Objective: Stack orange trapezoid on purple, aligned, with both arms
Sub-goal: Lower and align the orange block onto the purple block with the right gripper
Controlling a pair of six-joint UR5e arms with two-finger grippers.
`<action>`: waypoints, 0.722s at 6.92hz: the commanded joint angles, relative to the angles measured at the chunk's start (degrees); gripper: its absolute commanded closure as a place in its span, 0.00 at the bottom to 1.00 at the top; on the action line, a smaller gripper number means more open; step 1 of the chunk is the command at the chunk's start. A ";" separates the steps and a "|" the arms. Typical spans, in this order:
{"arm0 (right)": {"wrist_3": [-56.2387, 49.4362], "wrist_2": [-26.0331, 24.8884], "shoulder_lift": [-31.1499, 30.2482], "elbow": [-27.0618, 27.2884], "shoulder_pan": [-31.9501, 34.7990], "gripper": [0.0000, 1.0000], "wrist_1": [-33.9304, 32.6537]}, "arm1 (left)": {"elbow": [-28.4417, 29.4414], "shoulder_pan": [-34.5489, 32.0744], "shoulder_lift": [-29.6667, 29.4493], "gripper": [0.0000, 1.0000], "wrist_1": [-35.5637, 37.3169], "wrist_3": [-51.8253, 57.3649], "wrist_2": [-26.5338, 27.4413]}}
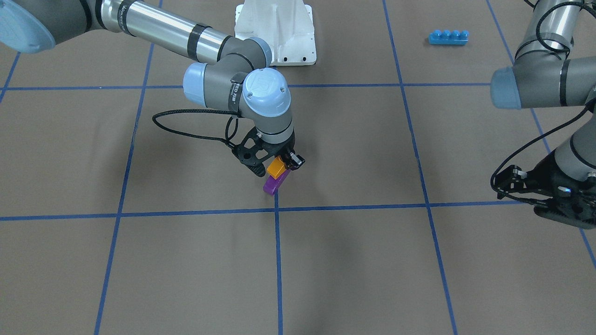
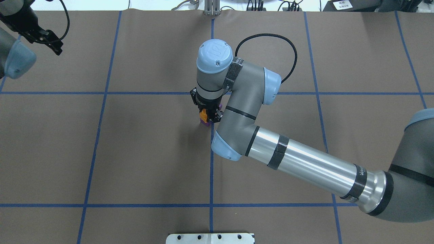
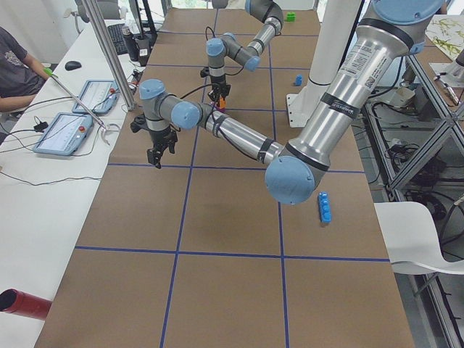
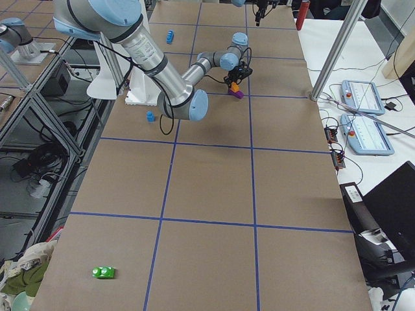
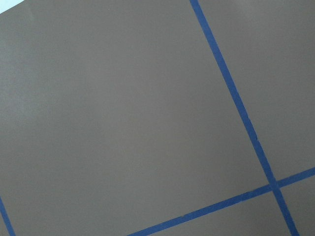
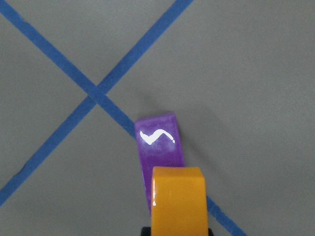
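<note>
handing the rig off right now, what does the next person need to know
Right gripper: opening around the orange trapezoid, close to a blue tape crossing.
Left gripper: off to the side, far from the bricks, nothing seen in it; it is open.
Purple brick: on the table right under the orange one, with its far end sticking out past it.
Done: orange was gripped and placed over purple.
Left: it is unclear if orange is pressed home. Check seating and alignment, then finish the release and back the arm away.
</note>
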 commanded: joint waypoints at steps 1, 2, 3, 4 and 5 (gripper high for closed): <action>-0.19 -0.09 0.07 0.71 0.02 0.00 0.07 | -0.09 -0.01 -0.09 0.00 0.00 -0.09 0.00; -0.28 -0.09 -0.10 1.75 0.11 0.00 0.07 | -0.09 -0.01 -0.09 0.00 0.00 -0.09 0.00; -0.19 -0.09 -0.28 2.98 0.11 0.00 -0.02 | -0.09 -0.01 -0.09 0.00 0.00 -0.09 0.00; -0.19 -0.01 -0.45 5.26 0.89 0.00 -0.28 | -0.09 -0.01 -0.18 0.00 0.00 -0.09 0.00; -0.46 0.78 -2.28 10.15 3.16 0.00 -1.50 | -0.09 -0.01 -0.18 0.00 0.00 0.00 0.00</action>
